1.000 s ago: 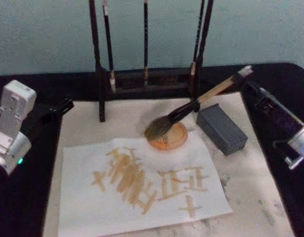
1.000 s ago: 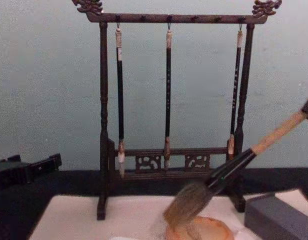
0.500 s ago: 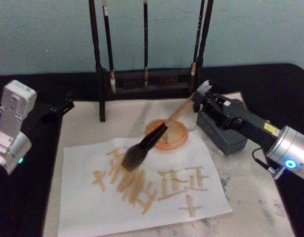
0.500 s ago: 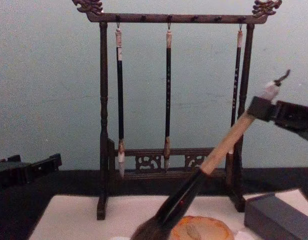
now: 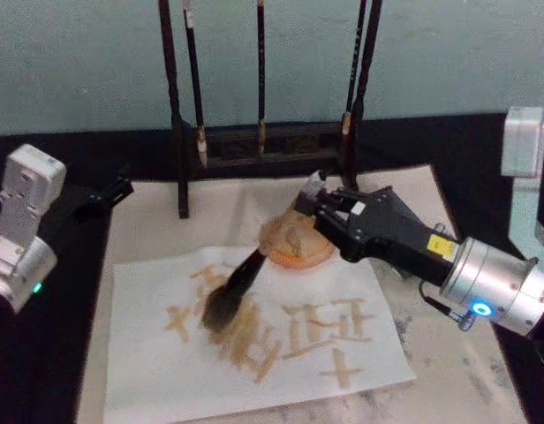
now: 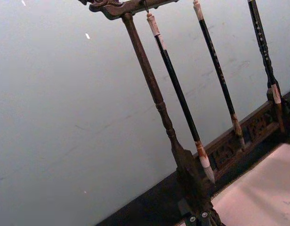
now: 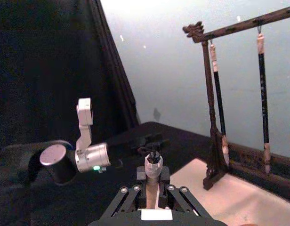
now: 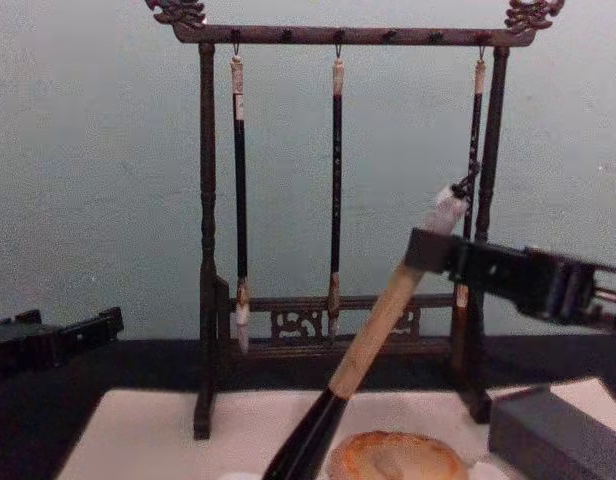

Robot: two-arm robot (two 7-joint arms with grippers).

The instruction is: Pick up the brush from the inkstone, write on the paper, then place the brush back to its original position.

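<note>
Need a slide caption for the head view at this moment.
Right gripper holds the brush tilted, bristles on the paper among tan strokes, near the inkstone; left gripper parked at left.

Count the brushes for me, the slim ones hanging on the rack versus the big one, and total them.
Slim hanging brushes: 3
Large brush, held by the right gripper: 1
Total: 4

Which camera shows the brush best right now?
The head view. It shows the whole brush, with its bristles down at the paper and its handle in the right gripper. The chest view shows the handle and black ferrule, with the bristles cut off at the bottom edge. The right wrist view shows the handle's end clamped in the gripper.
</note>
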